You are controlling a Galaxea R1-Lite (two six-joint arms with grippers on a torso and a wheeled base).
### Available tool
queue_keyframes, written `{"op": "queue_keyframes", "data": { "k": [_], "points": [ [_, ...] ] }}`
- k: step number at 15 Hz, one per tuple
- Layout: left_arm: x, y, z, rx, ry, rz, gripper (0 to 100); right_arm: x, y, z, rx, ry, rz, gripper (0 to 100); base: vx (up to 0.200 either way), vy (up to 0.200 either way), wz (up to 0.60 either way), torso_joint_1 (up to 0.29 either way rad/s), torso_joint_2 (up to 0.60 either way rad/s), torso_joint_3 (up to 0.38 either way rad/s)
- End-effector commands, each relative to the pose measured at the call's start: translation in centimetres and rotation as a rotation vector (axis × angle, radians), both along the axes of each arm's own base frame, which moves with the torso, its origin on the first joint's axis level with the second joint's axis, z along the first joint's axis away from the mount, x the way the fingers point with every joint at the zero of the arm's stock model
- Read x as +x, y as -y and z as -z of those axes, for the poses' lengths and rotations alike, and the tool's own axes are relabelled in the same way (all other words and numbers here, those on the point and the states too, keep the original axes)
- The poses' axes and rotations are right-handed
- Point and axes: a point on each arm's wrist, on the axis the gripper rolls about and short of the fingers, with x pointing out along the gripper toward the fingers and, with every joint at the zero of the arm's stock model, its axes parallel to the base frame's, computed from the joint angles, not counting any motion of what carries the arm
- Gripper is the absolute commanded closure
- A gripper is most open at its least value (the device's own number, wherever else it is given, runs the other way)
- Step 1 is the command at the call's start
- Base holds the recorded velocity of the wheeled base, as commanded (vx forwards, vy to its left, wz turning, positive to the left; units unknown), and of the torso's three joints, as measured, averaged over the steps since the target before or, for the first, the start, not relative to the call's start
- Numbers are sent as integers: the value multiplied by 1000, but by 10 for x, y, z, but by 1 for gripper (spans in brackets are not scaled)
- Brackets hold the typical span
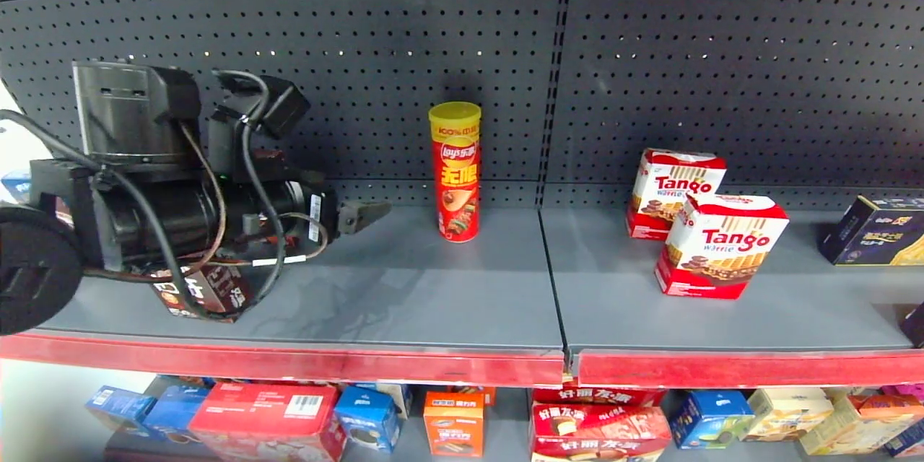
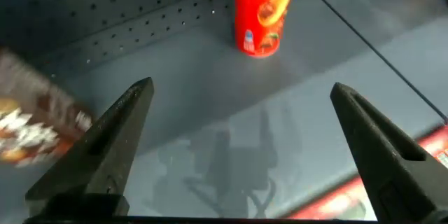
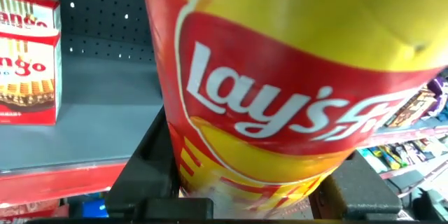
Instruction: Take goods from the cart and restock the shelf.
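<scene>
The crisp can [image 1: 455, 172] wears a glossy printed wrap under a smooth yellow plastic lid [image 1: 454, 112]. Beneath it the shelf board [image 1: 404, 289] is smooth grey painted metal with a dull sheen; behind it, matt perforated pegboard [image 1: 361, 36]. Right of it, wafer boxes [image 1: 718, 245] are glossy cardboard. The left gripper [image 2: 241, 84] has matt dark fingers [image 2: 115, 147], perhaps plastic. The second crisp can [image 3: 280, 112] in the right gripper [image 3: 252, 182] looks equally glossy.

Left pincer [image 2: 241, 87] spread, right pincer [image 3: 252, 182] clamped

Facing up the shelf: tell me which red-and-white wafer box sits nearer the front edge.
The right-hand wafer box, standing forward toward the red shelf edge. It partly hides the other box, which stands back by the pegboard.
</scene>
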Motion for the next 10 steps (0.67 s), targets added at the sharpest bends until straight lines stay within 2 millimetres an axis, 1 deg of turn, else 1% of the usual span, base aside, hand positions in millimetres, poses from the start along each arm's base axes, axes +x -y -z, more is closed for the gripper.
{"op": "queue_keyframes", "data": {
  "k": [1, 5, 6, 8, 10],
  "points": [
    [30, 11, 14, -10, -18, 0, 0, 0, 0, 2, -2, -4, 13, 100, 0, 0, 0, 0, 0, 0],
    [46, 34, 22, -23, -7, 42, 0, 2, 1, 2, -18, -20, 31, 100, 0, 0, 0, 0, 0, 0],
    [49, 36, 24, -24, -5, 46, 0, 1, 0, 2, -19, -19, 33, 100, 0, 0, 0, 0, 0, 0],
    [64, 43, 22, -33, 17, 49, 0, 0, 0, 5, -33, -34, 37, 100, 0, 0, 0, 0, 0, 0],
    [74, 47, 24, -52, 14, 41, 0, -8, -1, 8, -29, -65, 38, 100, 0, 0, 0, 0, 0, 0]
  ]
}}
